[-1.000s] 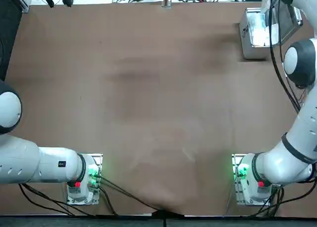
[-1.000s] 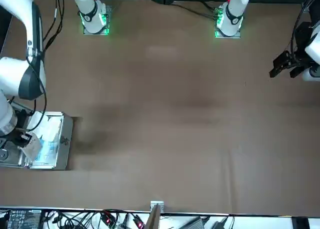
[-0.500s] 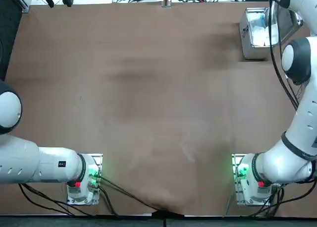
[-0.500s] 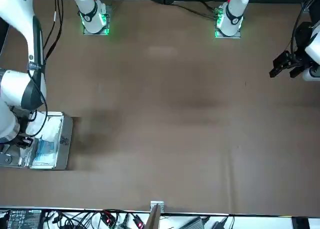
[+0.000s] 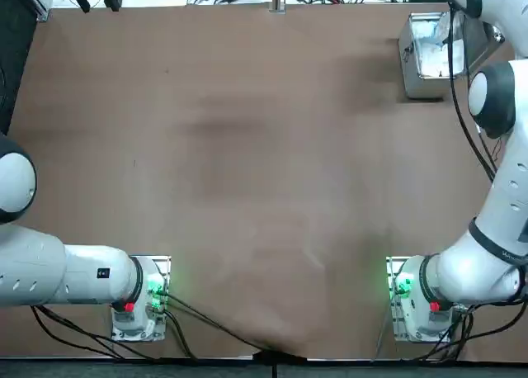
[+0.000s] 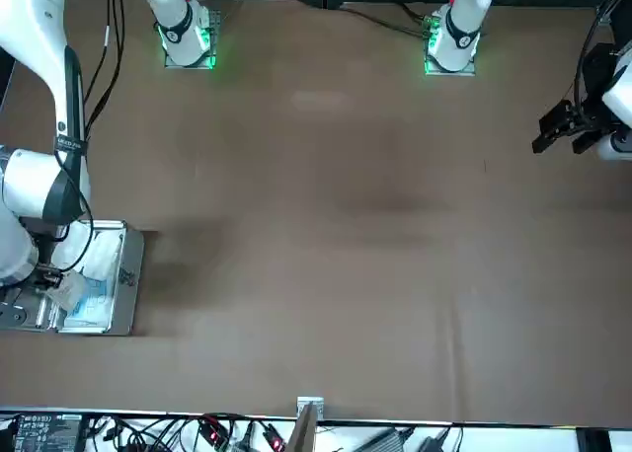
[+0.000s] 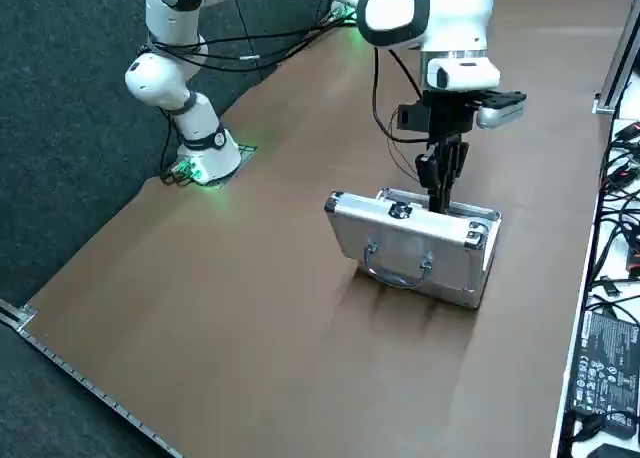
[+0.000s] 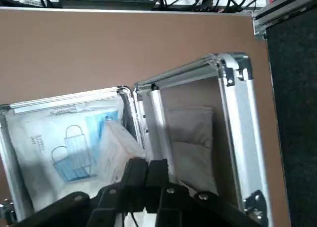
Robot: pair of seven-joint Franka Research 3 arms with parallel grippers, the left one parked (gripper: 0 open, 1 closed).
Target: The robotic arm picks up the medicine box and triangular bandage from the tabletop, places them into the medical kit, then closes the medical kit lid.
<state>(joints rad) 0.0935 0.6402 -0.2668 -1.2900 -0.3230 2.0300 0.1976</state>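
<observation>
The medical kit stands open at the table's far right corner, its rim silver. Its lid is upright, handle on the outer face, its grey inner side towards my camera. A soft white packet, the triangular bandage, hangs from my right gripper over a blue-printed mask pack. The medicine box is hidden from view. My right gripper points down at a slant just inside the lid, near the hinge. Its fingers are shut together with the packet pinched between them.
The right arm's elbow and cables hang over the table's right side beside the kit. A black power brick and cables lie beyond the far table edge. The arm bases sit at the near edge.
The right wrist has lowered over the kit. The white packet that hung at the fingers a second ago still hangs there, now lower over the kit.
</observation>
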